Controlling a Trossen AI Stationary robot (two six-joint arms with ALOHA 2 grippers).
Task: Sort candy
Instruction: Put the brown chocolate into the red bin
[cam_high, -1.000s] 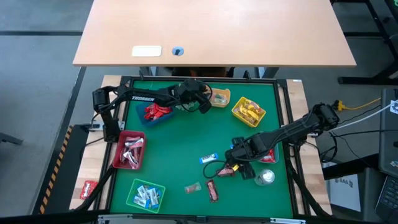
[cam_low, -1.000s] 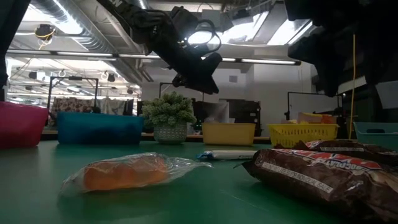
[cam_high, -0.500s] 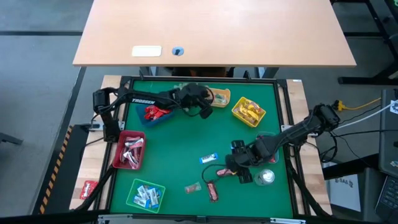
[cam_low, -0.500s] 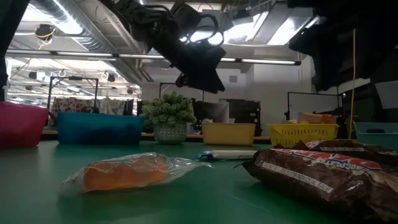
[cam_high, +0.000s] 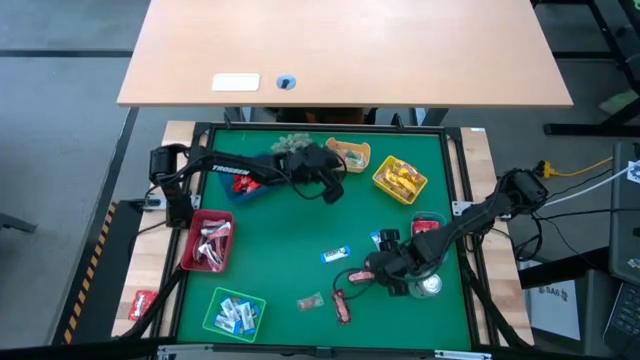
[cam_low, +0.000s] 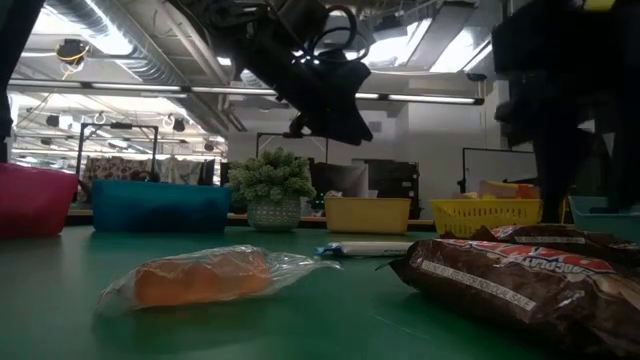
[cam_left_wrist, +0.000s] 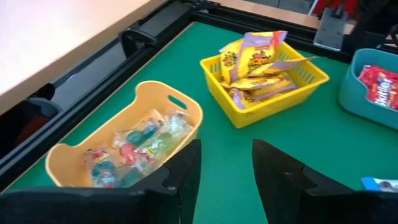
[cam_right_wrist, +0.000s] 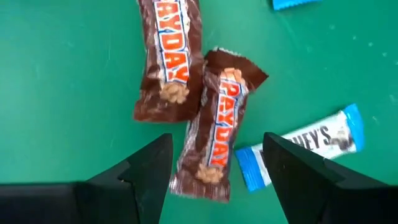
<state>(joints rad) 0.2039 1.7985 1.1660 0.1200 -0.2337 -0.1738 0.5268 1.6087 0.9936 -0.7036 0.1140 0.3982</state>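
green table (cam_high: 290, 230): right gripper (cam_right_wrist: 214, 165) open above brown candy bars (cam_right_wrist: 214, 127).

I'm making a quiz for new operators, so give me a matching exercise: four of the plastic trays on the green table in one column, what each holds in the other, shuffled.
Trays:
1. Yellow slatted plastic basket
2. Pale yellow plastic tray with handle slots
3. Pink plastic tray
4. Green plastic tray

Contents:
A. Blue-white wrapped sweets
B. Clear-wrapped multicoloured sweets
C. Yellow-and-purple candy packets
D. Silvery wrapped sweets

Pairs: 1-C, 2-B, 3-D, 4-A
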